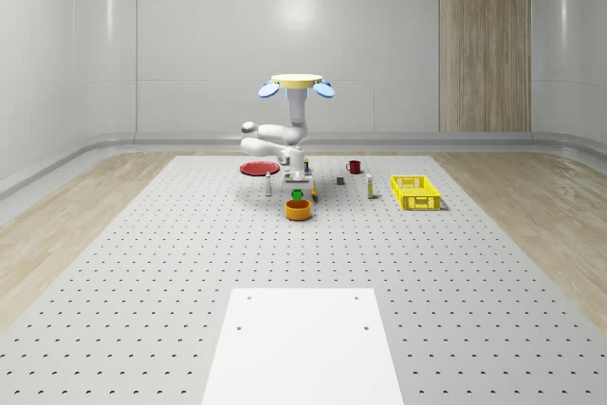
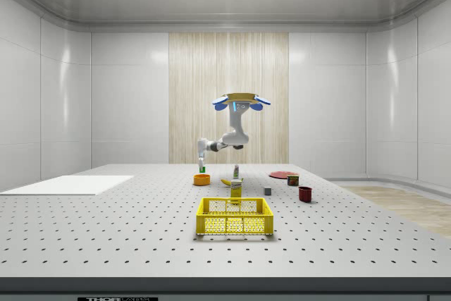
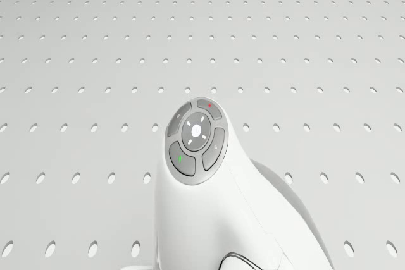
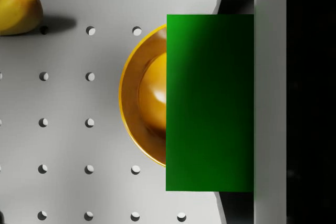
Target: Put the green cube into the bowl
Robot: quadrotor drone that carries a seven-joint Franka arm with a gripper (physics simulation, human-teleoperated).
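The drone (image 1: 296,83) hovers above the perforated table (image 1: 142,263), and its white arm bends down toward the orange bowl (image 1: 299,210). At the arm's end, my gripper (image 1: 297,188) is shut on the green cube (image 1: 297,194), which hangs just above the bowl. In the side view the green cube (image 2: 202,168) sits directly over the bowl (image 2: 202,180). In the wrist view the green cube (image 4: 210,103) lies against one pale finger (image 4: 270,98) and hides about half of the bowl (image 4: 139,98) beneath it. The arm's wrist link (image 3: 195,140) shows in the drone view.
A red plate (image 1: 258,168), a red mug (image 1: 354,167), a small grey block (image 1: 340,180), a bottle (image 1: 369,187) and a yellow crate (image 1: 415,192) stand around the bowl. A yellow fruit (image 4: 18,9) lies near it. A white pad (image 1: 302,343) covers the table's near end.
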